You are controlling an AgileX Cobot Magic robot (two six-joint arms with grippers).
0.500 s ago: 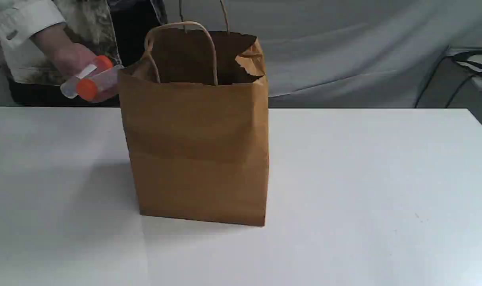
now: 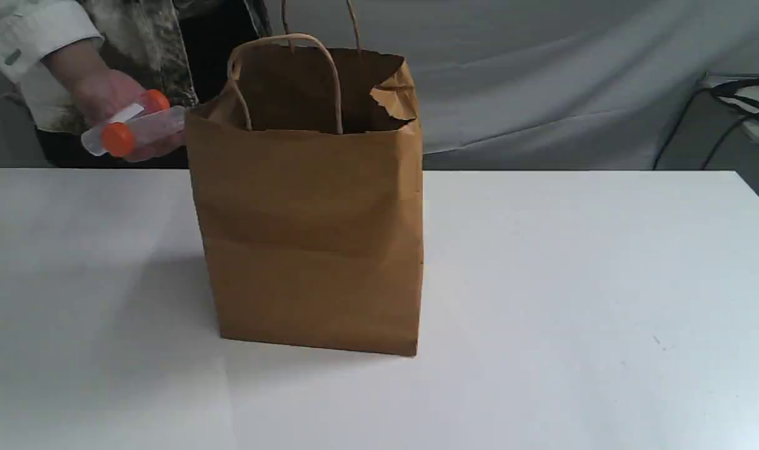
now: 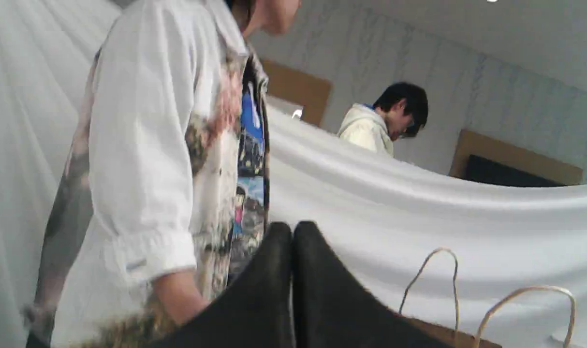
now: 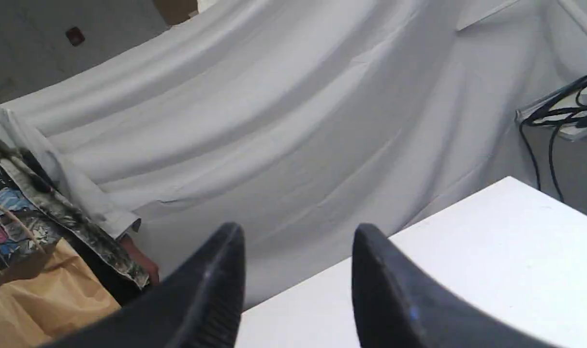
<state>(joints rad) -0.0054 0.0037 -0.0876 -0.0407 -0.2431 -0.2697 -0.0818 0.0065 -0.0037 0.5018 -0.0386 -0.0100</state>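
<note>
Left tool (image 3: pixel 292 234) pinched together, empty; right tool (image 4: pixel 297 237) parted, empty; both hanging near brown paper bag (image 2: pixel 311 250) on bench (image 2: pixel 573 281).

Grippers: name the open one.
The right gripper: its fingers stand apart with nothing between them, while the left gripper has its fingers pressed together.

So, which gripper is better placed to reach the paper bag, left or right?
Probably left. The paper bag stands left of centre on the table, and its handles show just past the left gripper, though it is shut. The right gripper is open, but the bag shows only at its view's edge.
</note>
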